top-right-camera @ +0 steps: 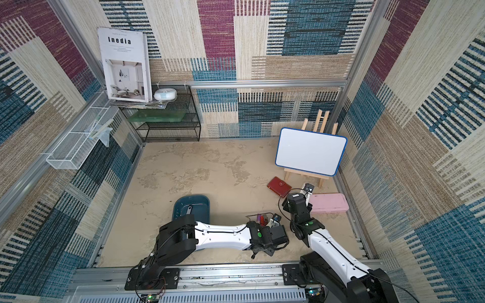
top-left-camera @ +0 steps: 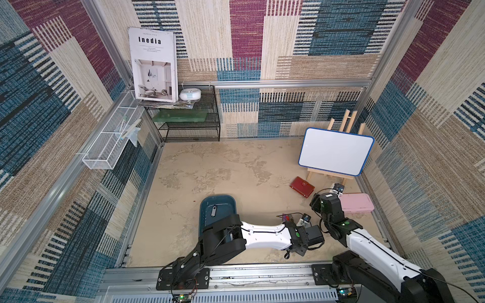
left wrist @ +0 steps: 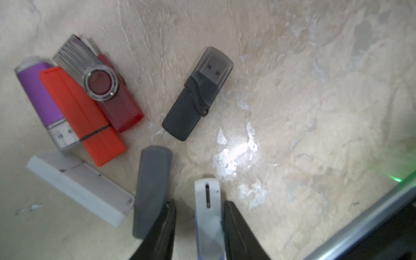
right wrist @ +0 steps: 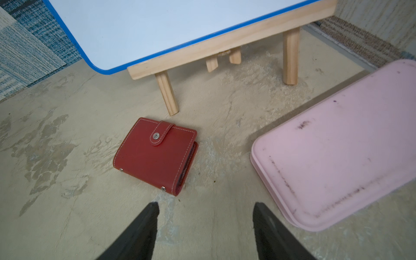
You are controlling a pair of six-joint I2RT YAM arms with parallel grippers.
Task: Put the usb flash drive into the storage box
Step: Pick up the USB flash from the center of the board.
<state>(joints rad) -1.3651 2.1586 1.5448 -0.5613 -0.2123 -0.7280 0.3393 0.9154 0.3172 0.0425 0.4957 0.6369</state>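
The dark teal storage box (top-left-camera: 228, 200) (top-right-camera: 203, 203) lies on the floor at front left, and a black-and-silver usb flash drive (top-left-camera: 214, 210) (top-right-camera: 188, 210) rests inside it. To its right is a pile of loose drives (top-left-camera: 287, 217). In the left wrist view my left gripper (left wrist: 200, 203) straddles a white-and-blue drive (left wrist: 208, 216). One finger touches the drive and a gap shows at the other. A grey drive (left wrist: 150, 191) lies just outside the jaws. Black (left wrist: 198, 94), orange (left wrist: 83, 117), purple (left wrist: 39, 90), dark red swivel (left wrist: 101, 83) and white (left wrist: 78, 186) drives lie beyond. My right gripper (right wrist: 206, 204) stands open and empty above bare floor.
A red wallet (right wrist: 155, 155) and a flat pink case (right wrist: 337, 144) lie ahead of the right gripper. A whiteboard on a wooden easel (top-left-camera: 336, 150) stands behind them. At back left are a black mesh shelf (top-left-camera: 189, 115) and a white wire basket (top-left-camera: 110, 139) on the wall.
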